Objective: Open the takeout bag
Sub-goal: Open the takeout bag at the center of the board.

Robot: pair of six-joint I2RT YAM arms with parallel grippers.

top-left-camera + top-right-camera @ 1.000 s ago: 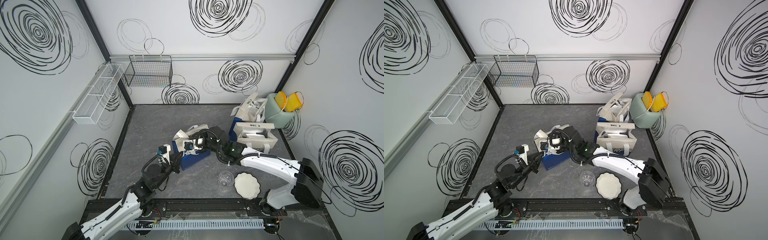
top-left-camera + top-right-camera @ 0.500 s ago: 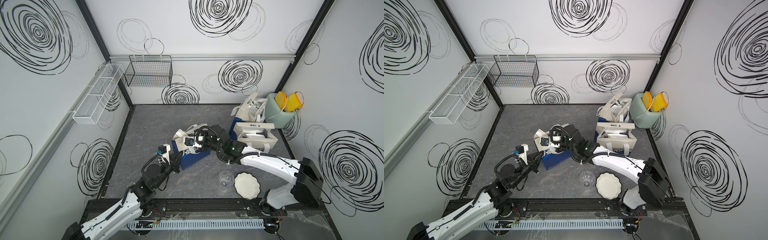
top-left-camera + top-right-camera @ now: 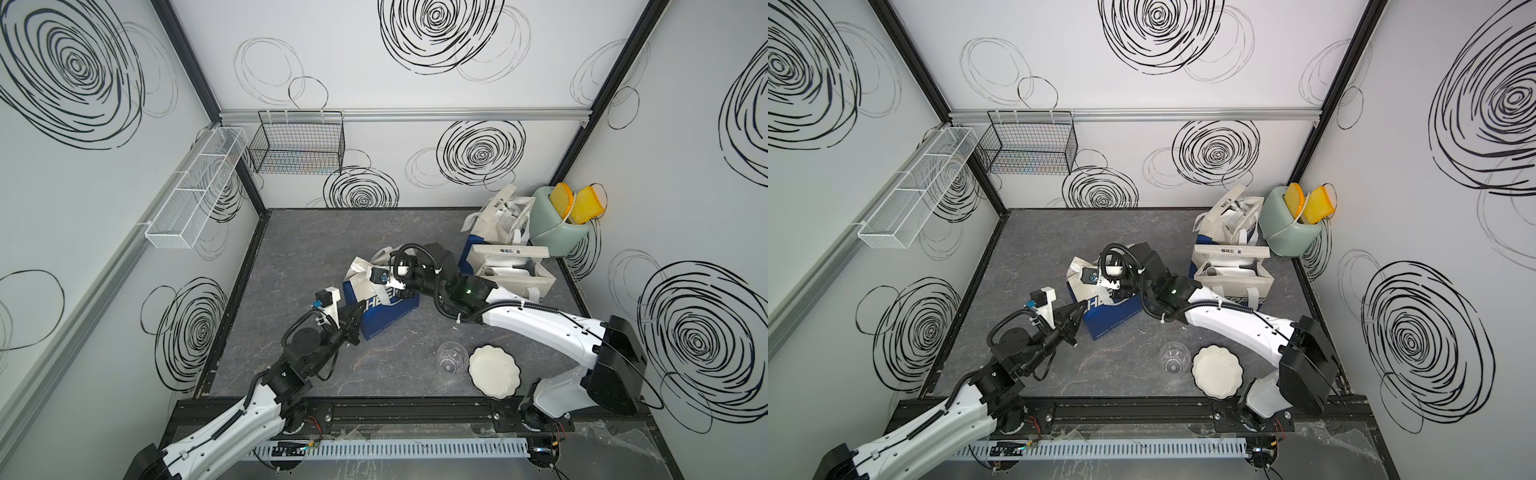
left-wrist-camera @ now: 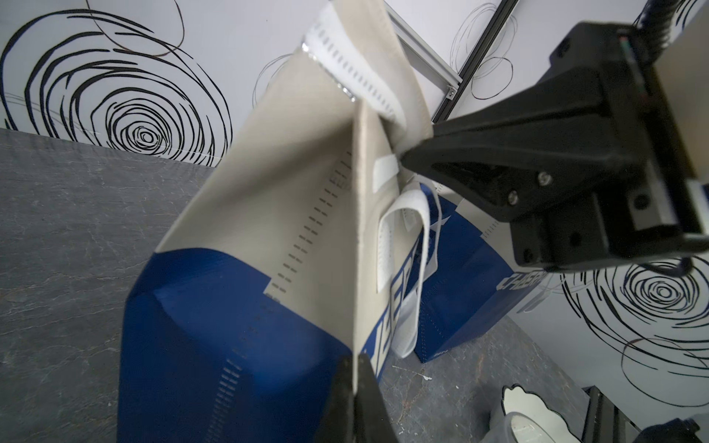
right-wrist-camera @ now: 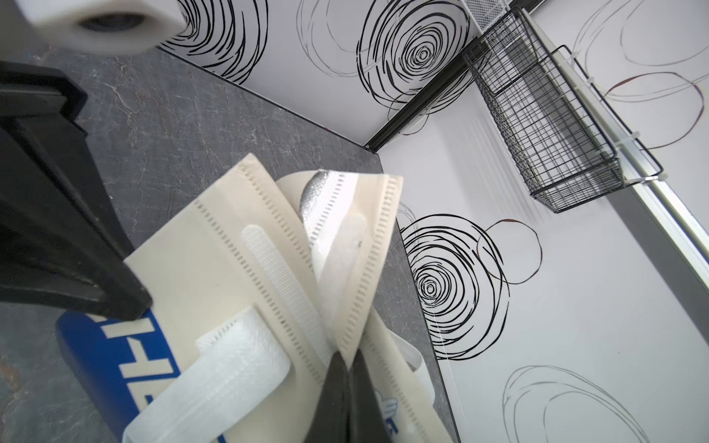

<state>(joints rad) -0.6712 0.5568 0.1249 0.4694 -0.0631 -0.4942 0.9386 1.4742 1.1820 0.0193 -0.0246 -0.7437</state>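
The takeout bag (image 3: 386,311), at the middle of the table (image 3: 299,257), is pinched at its side corner edge by the left gripper (image 4: 355,364) and at a beige top flap by the right gripper (image 5: 347,360) (each pair of jaws pressed onto fabric), and could be tipped or dragged if pulled unevenly.

White slanted capitals run across the blue lower half of the takeout bag (image 3: 388,318); only "HE" reads clearly. Another blue bag (image 4: 468,307) shows similar letters, roughly "HEER". A beige bag flap (image 3: 510,250) carries dark print, too small to read.
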